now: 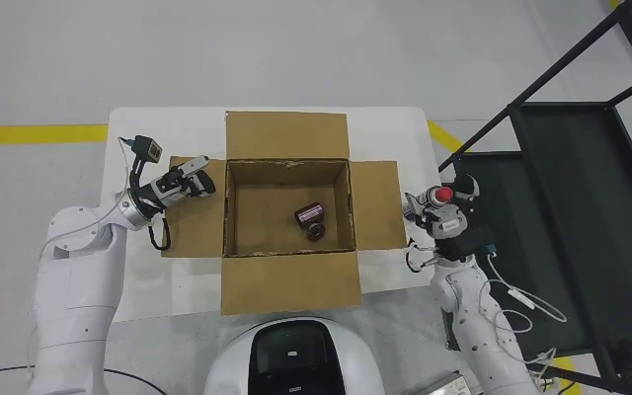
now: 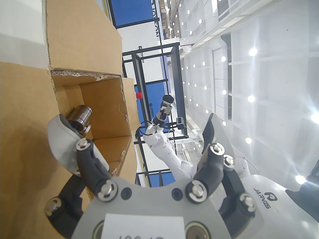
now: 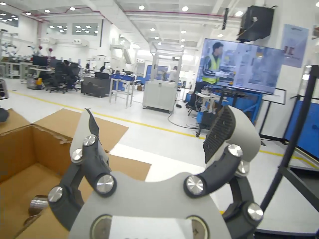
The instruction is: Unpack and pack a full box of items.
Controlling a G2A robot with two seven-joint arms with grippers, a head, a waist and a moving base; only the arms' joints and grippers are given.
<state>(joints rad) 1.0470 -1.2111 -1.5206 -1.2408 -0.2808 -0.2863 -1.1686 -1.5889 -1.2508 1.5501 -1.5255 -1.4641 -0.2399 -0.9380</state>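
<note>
An open cardboard box [image 1: 288,170] stands in the middle of the white table with all its flaps spread flat. Inside, near its right wall, lies one dark metal cylinder [image 1: 312,219], also seen as the cylinder [image 2: 79,119] and the cylinder [image 3: 38,204]. My left gripper [image 1: 200,181] is over the box's left flap, open and holding nothing; its fingers [image 2: 62,138] stand wide apart. My right gripper [image 1: 413,204] is beside the right flap's outer edge, open and holding nothing, with the ribbed pad [image 3: 218,131] bare.
A black metal rack [image 1: 553,178] stands right of the table, close to the right arm. Bare white table [image 1: 148,296] shows in front of the box on the left and behind it at both corners.
</note>
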